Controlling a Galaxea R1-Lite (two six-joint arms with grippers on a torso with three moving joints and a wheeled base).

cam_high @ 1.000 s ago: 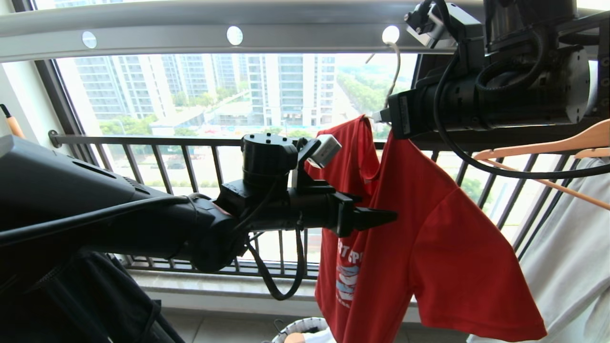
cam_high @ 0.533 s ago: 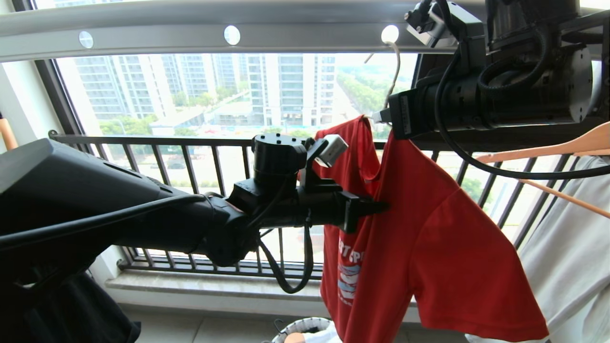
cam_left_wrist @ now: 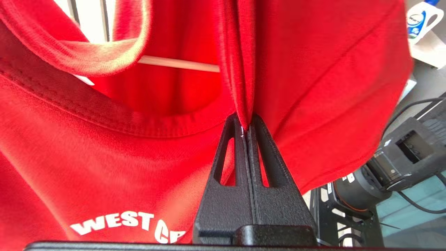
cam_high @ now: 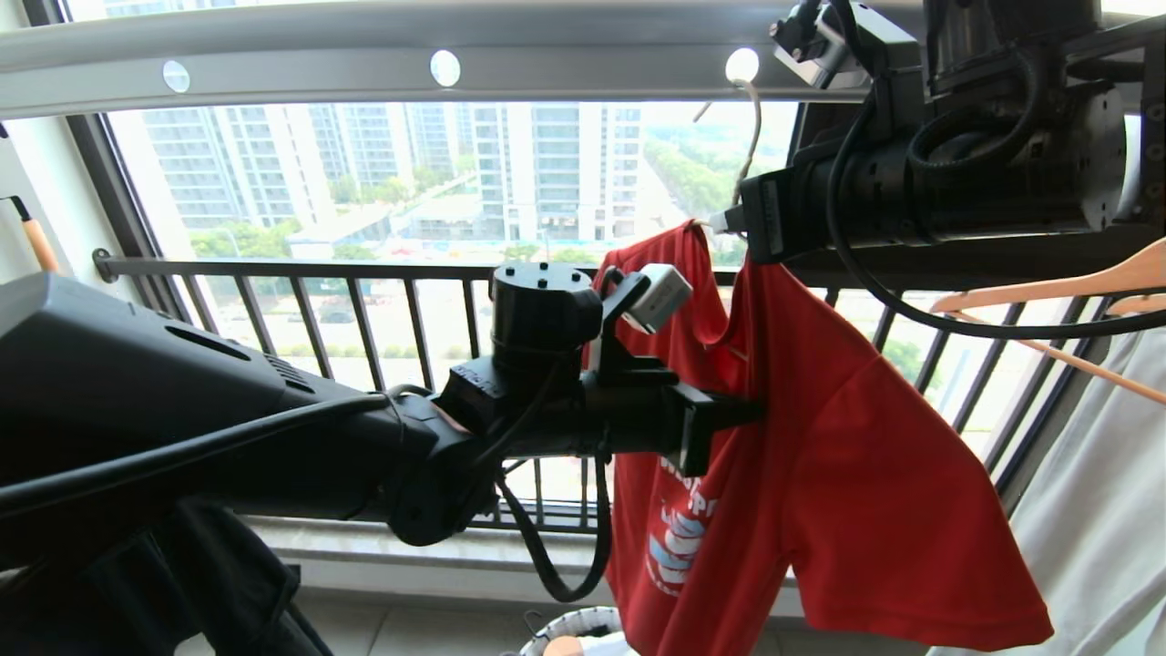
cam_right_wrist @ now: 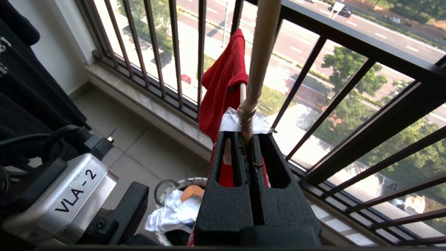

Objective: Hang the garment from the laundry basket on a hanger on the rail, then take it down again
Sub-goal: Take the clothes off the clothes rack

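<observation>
The red garment (cam_high: pixel 820 474) hangs on the cream hanger (cam_high: pixel 751 137), whose hook sits in a hole of the grey rail (cam_high: pixel 364 64). My left gripper (cam_high: pixel 751 410) reaches in from the left and is shut on a fold of the garment (cam_left_wrist: pixel 104 157) just below the collar. In the left wrist view this left gripper (cam_left_wrist: pixel 245 127) pinches the fold, and the hanger (cam_left_wrist: pixel 177 63) bar shows through the neck opening. My right gripper (cam_right_wrist: pixel 248 137) is shut on the hanger (cam_right_wrist: pixel 259 52) at its twisted neck, above the garment (cam_right_wrist: pixel 223 80). The laundry basket (cam_high: pixel 569 629) stands on the floor below.
Wooden hangers (cam_high: pixel 1048 282) with white clothes (cam_high: pixel 1093 510) hang close on the right. A black garment (cam_high: pixel 137 592) is at lower left. The dark window railing (cam_high: pixel 364 269) runs behind the shirt. The laundry basket (cam_right_wrist: pixel 167 183) holds white clothes (cam_right_wrist: pixel 174 209).
My left gripper has pushed further right into the shirt and closed on a fold near the collar, bunching the cloth. The right gripper has stayed on the hanger neck.
</observation>
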